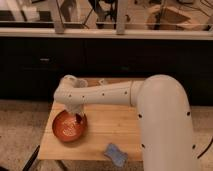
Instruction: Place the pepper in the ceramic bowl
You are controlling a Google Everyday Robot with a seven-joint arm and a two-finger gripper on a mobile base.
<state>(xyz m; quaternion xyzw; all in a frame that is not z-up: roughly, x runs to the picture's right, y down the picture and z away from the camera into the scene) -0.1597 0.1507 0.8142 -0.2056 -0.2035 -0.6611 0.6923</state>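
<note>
The ceramic bowl, round, terracotta orange-red with a glossy inside, sits on the left part of the wooden table. My white arm reaches across the table from the right. My gripper points down over the bowl's upper right rim. A small reddish shape shows at the gripper's tip, just inside the bowl; I cannot tell whether it is the pepper or whether it is held. No other pepper is in view.
A small blue bone-shaped pad lies near the table's front edge. A pale cup and a small clear item stand at the table's back edge. Dark cabinets run behind the table. My arm covers the table's right side.
</note>
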